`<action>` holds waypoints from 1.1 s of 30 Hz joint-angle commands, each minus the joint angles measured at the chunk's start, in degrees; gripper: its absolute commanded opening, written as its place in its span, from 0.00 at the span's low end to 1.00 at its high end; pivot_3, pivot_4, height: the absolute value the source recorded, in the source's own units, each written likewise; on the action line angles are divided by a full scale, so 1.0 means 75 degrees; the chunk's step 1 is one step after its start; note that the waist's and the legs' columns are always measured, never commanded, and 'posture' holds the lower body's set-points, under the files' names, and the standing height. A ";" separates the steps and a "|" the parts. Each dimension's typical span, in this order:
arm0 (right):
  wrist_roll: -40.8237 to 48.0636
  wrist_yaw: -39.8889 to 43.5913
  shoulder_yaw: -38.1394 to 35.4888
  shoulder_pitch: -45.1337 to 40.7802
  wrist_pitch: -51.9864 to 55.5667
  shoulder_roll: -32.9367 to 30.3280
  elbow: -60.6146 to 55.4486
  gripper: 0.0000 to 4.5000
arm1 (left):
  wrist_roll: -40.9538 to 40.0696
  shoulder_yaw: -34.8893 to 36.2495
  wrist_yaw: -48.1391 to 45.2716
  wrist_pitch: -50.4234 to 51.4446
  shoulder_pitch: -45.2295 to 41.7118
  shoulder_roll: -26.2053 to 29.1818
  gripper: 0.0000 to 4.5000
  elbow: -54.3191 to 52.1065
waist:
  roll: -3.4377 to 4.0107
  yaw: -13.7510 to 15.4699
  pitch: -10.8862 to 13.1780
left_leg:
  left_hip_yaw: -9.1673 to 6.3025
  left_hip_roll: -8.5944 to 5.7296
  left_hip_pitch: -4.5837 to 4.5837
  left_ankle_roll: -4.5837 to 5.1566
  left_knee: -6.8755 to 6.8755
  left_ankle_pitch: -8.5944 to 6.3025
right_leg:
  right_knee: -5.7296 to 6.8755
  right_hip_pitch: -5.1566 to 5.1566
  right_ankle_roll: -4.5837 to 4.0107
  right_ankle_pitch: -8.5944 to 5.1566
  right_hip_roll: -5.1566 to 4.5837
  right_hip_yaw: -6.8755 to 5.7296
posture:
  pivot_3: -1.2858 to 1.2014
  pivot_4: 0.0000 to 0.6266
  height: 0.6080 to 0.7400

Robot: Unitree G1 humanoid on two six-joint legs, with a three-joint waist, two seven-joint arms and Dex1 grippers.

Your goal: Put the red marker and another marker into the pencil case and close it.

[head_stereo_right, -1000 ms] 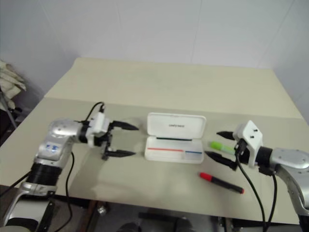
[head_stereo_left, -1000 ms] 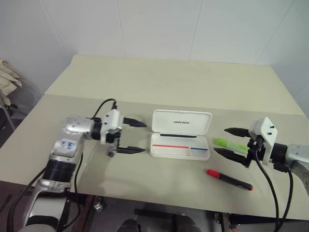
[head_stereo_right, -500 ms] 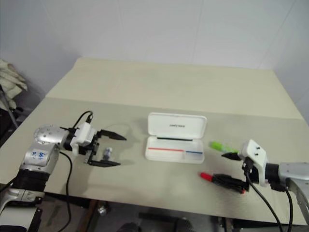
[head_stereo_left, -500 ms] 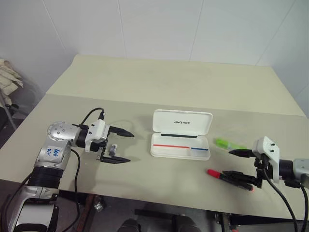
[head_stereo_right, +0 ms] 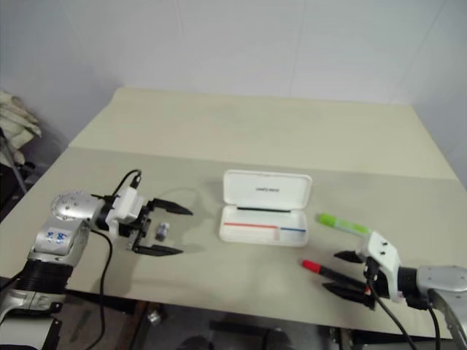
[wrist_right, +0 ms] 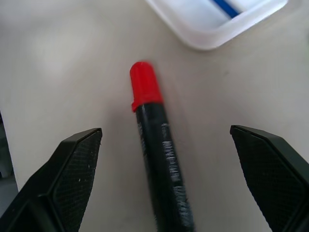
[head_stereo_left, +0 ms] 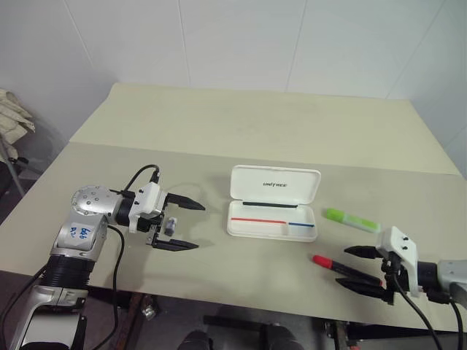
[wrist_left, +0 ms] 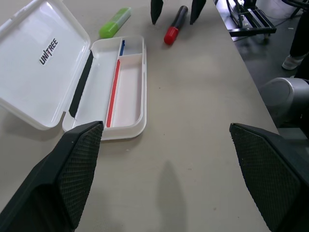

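Your table (head_stereo_left: pixel 241 131) carries the pencil case (head_stereo_left: pixel 273 203) at its middle, lid swung up and back, its tray showing the red and blue stripes. Your left gripper (head_stereo_left: pixel 188 226) hangs to the left of it, claws spread wide and holding nothing. Your right gripper (head_stereo_left: pixel 357 269) sits low at the near right, claws wide, one on each side of the red marker (head_stereo_left: pixel 330 264) lying on the table. The green marker (head_stereo_left: pixel 351 218) lies just right of the case.
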 commanded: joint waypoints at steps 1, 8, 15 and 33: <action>-0.0220 -0.0033 0.0107 -0.0060 -0.0398 0.0125 0.0227 0.96 | -0.0164 0.0120 0.0046 0.0021 -0.0085 0.0100 1.00 -0.0202 | 0.0000 -0.0017 0.0000 | 0.0001 0.0000 0.0000 0.0000 0.0000 0.0000 | 0.0000 0.0000 -0.0001 0.0000 0.0000 0.0001 | 0.52 0.24 1.00; -0.0555 -0.0187 0.0215 -0.0157 -0.1027 0.0319 0.0563 0.48 | -0.0154 0.0122 0.0065 0.0013 -0.0130 0.0100 1.00 -0.0189 | 0.0000 -0.0019 0.0000 | 0.0000 0.0002 0.0006 -0.0002 0.0000 0.0001 | 0.0000 0.0004 -0.0003 0.0002 0.0003 -0.0001 | 0.52 0.24 1.00; -0.0510 -0.0384 0.0068 -0.0128 -0.1016 0.0375 0.0386 0.13 | -0.0148 0.0091 0.0059 0.0000 -0.0157 0.0061 1.00 -0.0157 | 0.0000 -0.0025 0.0000 | 0.0000 0.0004 0.0006 -0.0002 0.0000 0.0001 | 0.0000 0.0004 -0.0004 0.0003 0.0004 -0.0001 | 0.52 0.24 1.00; 0.0536 -0.0420 -0.0274 -0.1985 0.0311 -0.0463 -0.1345 0.13 | -0.0050 0.0038 0.0061 -0.0417 -0.0430 -0.0212 1.00 0.0585 | 0.0001 -0.0140 0.0001 | -0.0003 0.0015 0.0006 -0.0006 0.0002 0.0003 | 0.0001 0.0004 -0.0011 0.0009 0.0010 -0.0003 | 0.52 0.24 1.00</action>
